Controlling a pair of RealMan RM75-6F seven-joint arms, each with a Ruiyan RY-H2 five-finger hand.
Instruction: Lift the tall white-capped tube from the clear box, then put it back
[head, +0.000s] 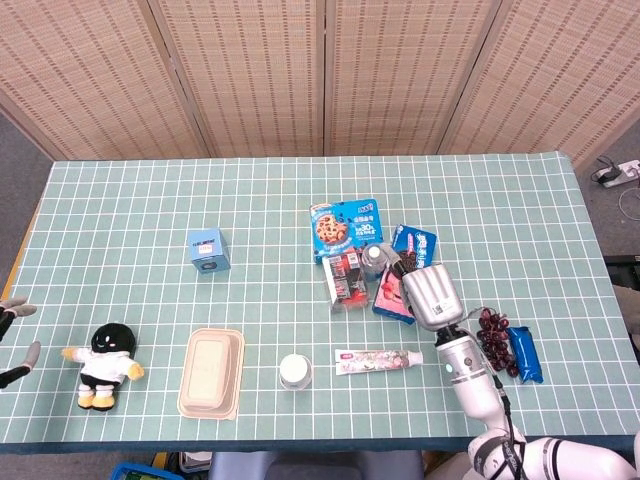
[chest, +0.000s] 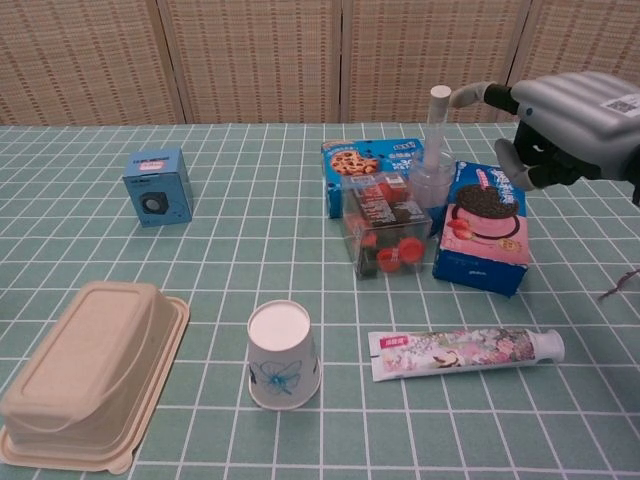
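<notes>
The tall tube (chest: 436, 140) with its white cap stands upright at the far right corner of the clear box (chest: 385, 228), which holds red and black items. I cannot tell whether its base is inside the box. In the head view the tube (head: 374, 258) sits just right of the clear box (head: 345, 278). My right hand (chest: 565, 125) hovers to the tube's right with fingers spread. One fingertip (chest: 472, 96) reaches close to the cap, and nothing is gripped. In the head view the right hand (head: 430, 295) covers part of the pink-and-blue cookie box. My left hand (head: 12, 335) shows at the far left edge, fingers apart.
A blue cookie box (chest: 368, 160) stands behind the clear box and an Oreo box (chest: 483, 228) beside it. A toothpaste tube (chest: 465, 352), a paper cup (chest: 283, 355) and a beige lidded container (chest: 90, 372) lie nearer, and a small blue box (chest: 158, 187) stands farther back at the left. A plush toy (head: 105, 363) sits far left.
</notes>
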